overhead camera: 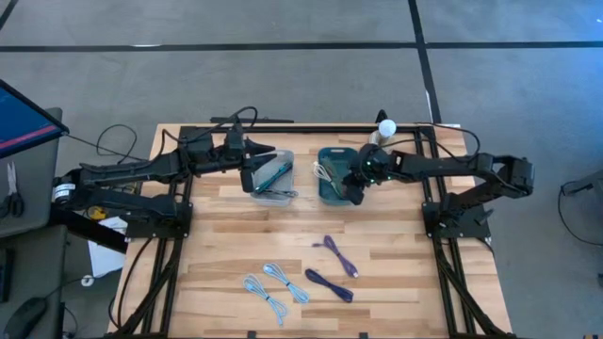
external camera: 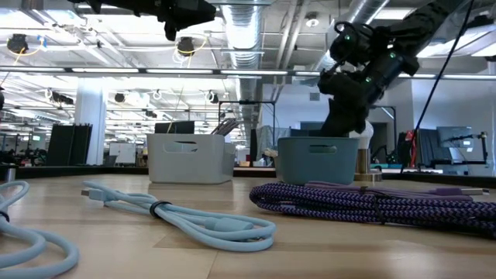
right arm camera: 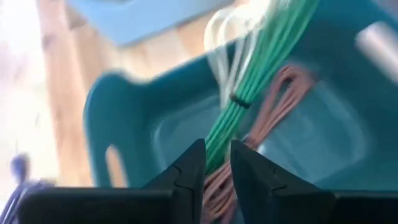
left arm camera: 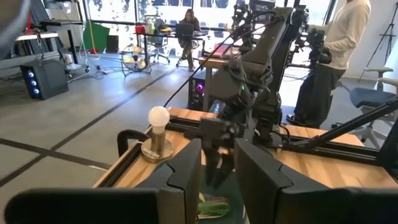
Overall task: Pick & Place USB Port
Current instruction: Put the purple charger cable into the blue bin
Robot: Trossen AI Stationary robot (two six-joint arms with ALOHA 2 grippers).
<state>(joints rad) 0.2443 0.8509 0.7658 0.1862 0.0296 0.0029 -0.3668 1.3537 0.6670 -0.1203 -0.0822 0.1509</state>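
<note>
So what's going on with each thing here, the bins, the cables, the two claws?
Teal bin: upright, holding a green cable and a pink cable.
Grey bin: upright, cables inside.
Purple cables: bundled, lying on the table.
Light blue cables: bundled, lying on the table.
Right gripper: over the teal bin, fingers slightly apart around the green cable.
Left gripper: above the grey bin, open, empty.

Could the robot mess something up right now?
Maybe. The right gripper is down in the teal bin, fingers nearly closed around a green cable that lies against a pink cable, so it might drag both. The left gripper hovers over the white bin, well apart from the other arm, so they are unlikely to bump.
</note>
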